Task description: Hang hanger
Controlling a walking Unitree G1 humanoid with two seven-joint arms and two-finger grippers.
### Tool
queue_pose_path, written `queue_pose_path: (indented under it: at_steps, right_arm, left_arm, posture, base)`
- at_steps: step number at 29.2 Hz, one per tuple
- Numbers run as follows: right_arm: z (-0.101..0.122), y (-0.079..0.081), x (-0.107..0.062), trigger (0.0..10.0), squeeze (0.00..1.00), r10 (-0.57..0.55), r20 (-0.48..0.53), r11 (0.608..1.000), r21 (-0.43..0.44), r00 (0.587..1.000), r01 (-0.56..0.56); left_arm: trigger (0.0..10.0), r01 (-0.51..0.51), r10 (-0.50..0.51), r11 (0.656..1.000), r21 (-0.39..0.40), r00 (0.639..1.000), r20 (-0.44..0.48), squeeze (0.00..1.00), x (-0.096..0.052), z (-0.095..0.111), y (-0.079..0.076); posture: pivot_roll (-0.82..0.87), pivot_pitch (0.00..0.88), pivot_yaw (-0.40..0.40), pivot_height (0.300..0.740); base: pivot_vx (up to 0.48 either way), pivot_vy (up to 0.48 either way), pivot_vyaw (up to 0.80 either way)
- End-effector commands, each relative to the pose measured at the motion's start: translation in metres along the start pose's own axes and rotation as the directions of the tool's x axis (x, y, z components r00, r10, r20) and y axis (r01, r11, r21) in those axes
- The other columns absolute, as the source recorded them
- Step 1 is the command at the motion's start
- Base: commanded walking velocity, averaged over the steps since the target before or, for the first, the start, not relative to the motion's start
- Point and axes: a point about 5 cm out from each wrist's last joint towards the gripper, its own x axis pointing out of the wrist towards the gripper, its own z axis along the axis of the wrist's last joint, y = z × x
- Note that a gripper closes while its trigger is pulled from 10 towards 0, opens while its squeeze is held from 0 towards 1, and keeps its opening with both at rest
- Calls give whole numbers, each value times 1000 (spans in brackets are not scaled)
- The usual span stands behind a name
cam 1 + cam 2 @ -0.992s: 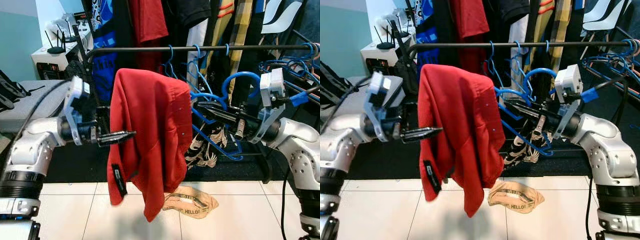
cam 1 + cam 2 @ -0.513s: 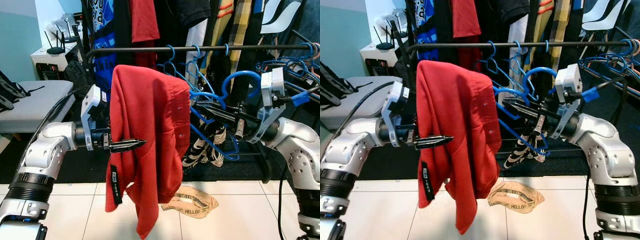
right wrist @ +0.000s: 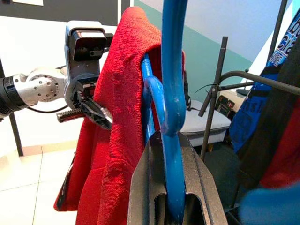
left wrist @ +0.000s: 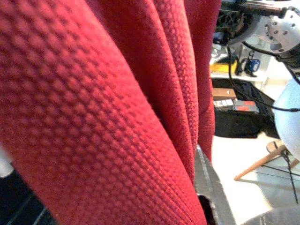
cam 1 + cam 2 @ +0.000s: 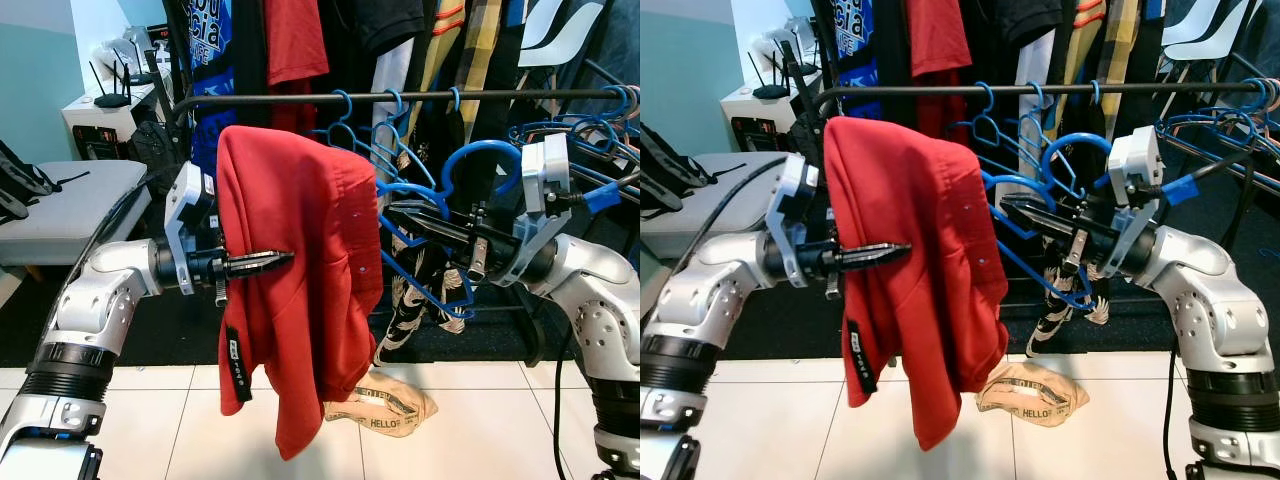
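Centre frame, below black rail (image 5: 400, 97): blue plastic hanger (image 5: 425, 225) draped with red pique-knit shirt (image 5: 300, 260) | clamped at curved neck by right gripper (image 5: 395, 212) | left gripper (image 5: 285, 258) fingers together against shirt front | tan cloth (image 5: 385, 405) crumpled on white tiles, lower centre

Our left gripper (image 5: 285, 258) moved in against the shirt (image 5: 300, 280); the shirt hangs at about the same height.
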Motion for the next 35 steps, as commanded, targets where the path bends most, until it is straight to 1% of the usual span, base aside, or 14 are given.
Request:
queue_pose_path:
  at_steps: [1, 8, 16, 19, 22, 25, 26, 28, 29, 30, 31, 32, 33, 35]
  right_arm:
    - [7, 3, 2, 0, 0, 21, 29, 1000, -18, 999, -20]
    - [4, 1, 2, 0, 0, -2, 10, 1000, -18, 1000, 2]
    - [-7, -7, -7, 0, 0, -94, -56, 996, -11, 994, 93]
    - [-11, -9, -8, 0, 0, -107, -78, 994, -9, 991, 106]
    - [-25, -12, -13, 0, 0, -147, -161, 989, 0, 976, 148]
    - [-25, -12, -13, 0, 0, -147, -161, 989, 0, 976, 148]
    - [-40, -14, -18, 0, 0, -186, -240, 981, 8, 953, 193]
    - [-40, -14, -18, 0, 0, -186, -240, 981, 8, 953, 193]
    - [-57, -15, -25, 0, 0, -216, -323, 972, 18, 921, 234]
    - [-57, -15, -25, 0, 0, -216, -323, 972, 18, 921, 234]
    - [-71, -15, -31, 0, 0, -237, -388, 962, 30, 890, 270]
    - [-71, -15, -31, 0, 0, -237, -388, 962, 30, 890, 270]
    - [-86, -14, -39, 0, 0, -259, -454, 950, 41, 852, 311]
    - [-86, -14, -39, 0, 0, -259, -454, 950, 41, 852, 311]
  left_arm:
    - [0, -70, 69, 997, 18, 996, 50, 0, -2, 7, 8]
    - [0, -168, 165, 986, 16, 979, 121, 0, -6, 17, 19]
    - [0, -471, 458, 882, -20, 844, 279, 0, -38, 45, 55]
    - [0, -498, 484, 867, -31, 823, 298, 0, -42, 48, 58]
    - [0, -566, 549, 822, -61, 760, 347, 0, -51, 57, 66]
    - [0, -566, 549, 822, -61, 760, 347, 0, -51, 57, 66]
    - [0, -602, 589, 793, -97, 715, 376, 0, -57, 60, 70]
    - [0, -602, 589, 793, -97, 715, 376, 0, -57, 60, 70]
    - [0, -636, 629, 761, -132, 671, 393, 0, -62, 60, 74]
    - [0, -636, 629, 761, -132, 671, 393, 0, -62, 60, 74]
    - [0, -651, 655, 740, -171, 638, 406, 0, -64, 59, 77]
    - [0, -651, 655, 740, -171, 638, 406, 0, -64, 59, 77]
    - [0, -673, 688, 711, -202, 607, 397, 0, -65, 54, 79]
    - [0, -673, 688, 711, -202, 607, 397, 0, -65, 54, 79]
  posture:
    - [-48, 0, 58, 740]
    - [-47, 0, 59, 740]
    - [-45, 0, 60, 740]
    - [-44, 0, 59, 740]
    - [-43, 0, 57, 740]
    - [-43, 0, 57, 740]
    - [-42, 0, 57, 740]
    - [-42, 0, 57, 740]
    - [-41, 0, 55, 740]
    - [-41, 0, 55, 740]
    - [-41, 0, 55, 740]
    - [-41, 0, 55, 740]
    - [-40, 0, 55, 740]
    - [-40, 0, 55, 740]
  base:
    - [0, 0, 0]
    - [0, 0, 0]
    - [0, 0, 0]
    - [0, 0, 0]
    - [0, 0, 0]
    - [0, 0, 0]
    - [0, 0, 0]
    - [0, 0, 0]
    - [0, 0, 0]
    - [0, 0, 0]
    - [0, 0, 0]
    - [0, 0, 0]
    - [0, 0, 0]
    - [0, 0, 0]
